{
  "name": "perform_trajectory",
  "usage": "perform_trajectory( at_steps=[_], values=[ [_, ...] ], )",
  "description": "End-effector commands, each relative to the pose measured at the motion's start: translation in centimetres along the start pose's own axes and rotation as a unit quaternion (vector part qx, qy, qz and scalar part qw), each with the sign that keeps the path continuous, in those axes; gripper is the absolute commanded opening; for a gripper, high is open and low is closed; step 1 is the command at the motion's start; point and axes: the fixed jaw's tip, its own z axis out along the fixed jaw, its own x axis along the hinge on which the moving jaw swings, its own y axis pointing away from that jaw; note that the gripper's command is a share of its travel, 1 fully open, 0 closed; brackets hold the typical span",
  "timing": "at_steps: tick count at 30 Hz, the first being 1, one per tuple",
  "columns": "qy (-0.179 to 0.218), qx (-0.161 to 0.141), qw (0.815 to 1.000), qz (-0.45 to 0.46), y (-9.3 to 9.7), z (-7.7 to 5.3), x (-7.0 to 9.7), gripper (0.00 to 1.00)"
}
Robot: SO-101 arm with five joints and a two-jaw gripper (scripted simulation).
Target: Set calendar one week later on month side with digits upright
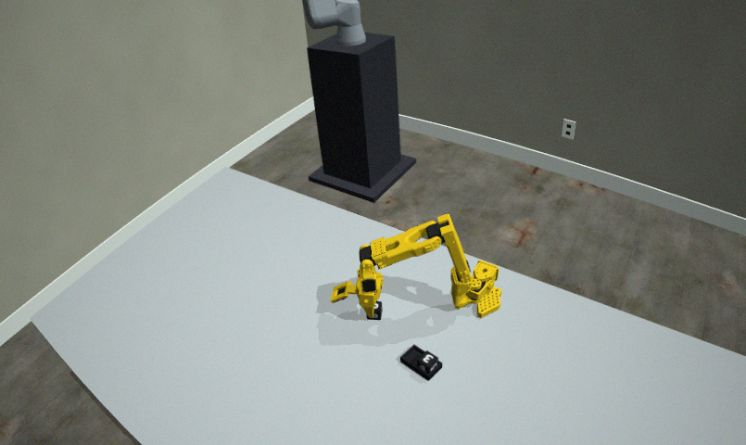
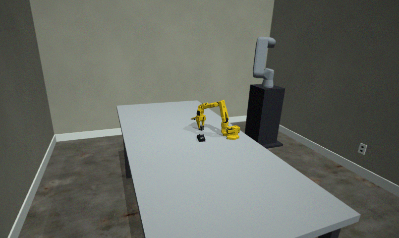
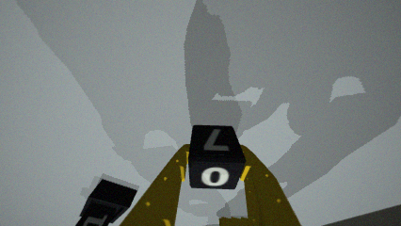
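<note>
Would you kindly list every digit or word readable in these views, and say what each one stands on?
"0": on the face of the black cube between the pincer fingers that faces the wrist camera.
"7": on that cube's adjoining face, seen rotated.
"3": on the top of the cube in the black tray, seen turned sideways in the top view.
The light marks on the tray's side in the wrist view are cut off and unreadable.

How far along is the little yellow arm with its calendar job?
Well along. One cube sits in the tray, 3 on top. The gripper has closed on the other cube, out on the table. Left: turn it, seat it beside the first, let go.
</note>
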Motion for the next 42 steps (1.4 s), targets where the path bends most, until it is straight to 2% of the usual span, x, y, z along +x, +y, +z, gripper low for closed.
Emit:
perform_trajectory(
  at_steps=[1,14,24,32,37,42],
  values=[
    [-0.024,-0.006,1.0,0.0,-0.1,-0.7,-0.6,0.17],
    [-0.024,-0.006,1.0,0.0,-0.1,-0.7,-0.6,0.16],
    [-0.024,-0.006,1.0,0.0,-0.1,-0.7,-0.6,0.01],
    [-0.024,-0.006,1.0,0.0,-0.1,-0.8,-0.6,0.0],
    [-0.024,-0.006,1.0,0.0,-0.1,-1.3,-0.7,0.0],
    [-0.024,-0.006,1.0,0.0,0.0,-2.6,-0.7,0.0]
  ],
)
